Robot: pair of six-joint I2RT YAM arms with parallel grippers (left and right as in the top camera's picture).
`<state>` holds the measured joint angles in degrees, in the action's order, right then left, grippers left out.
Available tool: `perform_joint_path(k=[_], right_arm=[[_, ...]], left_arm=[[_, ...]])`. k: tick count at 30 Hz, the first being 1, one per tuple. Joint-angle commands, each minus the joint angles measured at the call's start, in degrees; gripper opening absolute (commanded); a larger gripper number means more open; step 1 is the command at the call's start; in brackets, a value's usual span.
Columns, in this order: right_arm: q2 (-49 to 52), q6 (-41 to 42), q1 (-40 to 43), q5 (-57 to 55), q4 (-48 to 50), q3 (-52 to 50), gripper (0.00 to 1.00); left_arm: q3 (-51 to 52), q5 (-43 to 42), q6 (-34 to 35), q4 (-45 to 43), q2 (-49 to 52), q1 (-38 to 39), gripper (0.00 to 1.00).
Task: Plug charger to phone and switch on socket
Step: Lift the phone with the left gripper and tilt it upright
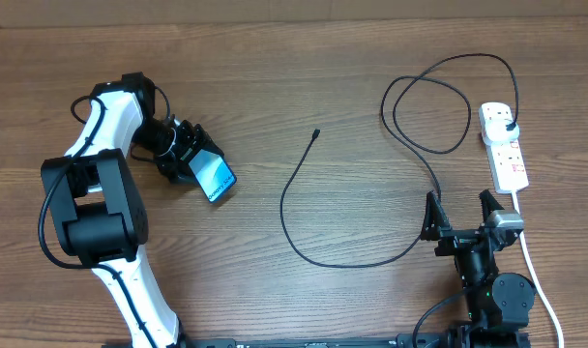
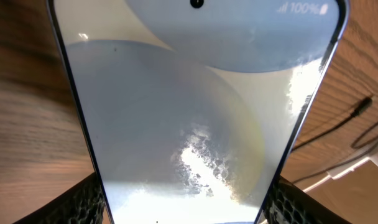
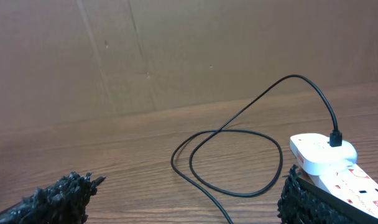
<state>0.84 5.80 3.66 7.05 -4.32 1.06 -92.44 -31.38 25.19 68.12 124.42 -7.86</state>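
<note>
The phone point(image 1: 216, 176) lies tilted at the left of the table, its light blue-white screen up. It fills the left wrist view point(image 2: 189, 93). My left gripper point(image 1: 185, 158) is shut on it, one finger point(image 2: 83, 202) against each long edge. The charger is a thin black cable point(image 1: 304, 246). Its free connector tip point(image 1: 315, 132) rests mid-table, well to the right of the phone. Its black plug point(image 1: 507, 120) sits in the white socket point(image 1: 504, 145) at the far right. My right gripper point(image 1: 459, 215) stands open near the front, just short of the socket point(image 3: 329, 158), holding nothing.
The socket's white cord point(image 1: 536, 271) runs down the right side past my right arm. The charger cable loops point(image 3: 239, 134) on the wood in front of the right gripper. A brown cardboard wall point(image 3: 176, 56) stands behind the table.
</note>
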Motion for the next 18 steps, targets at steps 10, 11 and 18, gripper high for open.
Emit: perform_joint_path(k=[10,11,18], right_arm=[[-0.6,0.2,-0.3,-0.4,0.2,-0.6,1.00],[-0.6,0.2,-0.3,-0.4,0.2,-0.6,1.00],[-0.6,0.2,-0.3,-0.4,0.2,-0.6,1.00]], left_arm=[[-1.7,7.5,8.9,2.6,0.6,0.4,0.64],[-1.7,8.2,9.3,2.6,0.6,0.4,0.64],[-4.2,13.2,9.6,5.4,-2.6,0.4,0.63]])
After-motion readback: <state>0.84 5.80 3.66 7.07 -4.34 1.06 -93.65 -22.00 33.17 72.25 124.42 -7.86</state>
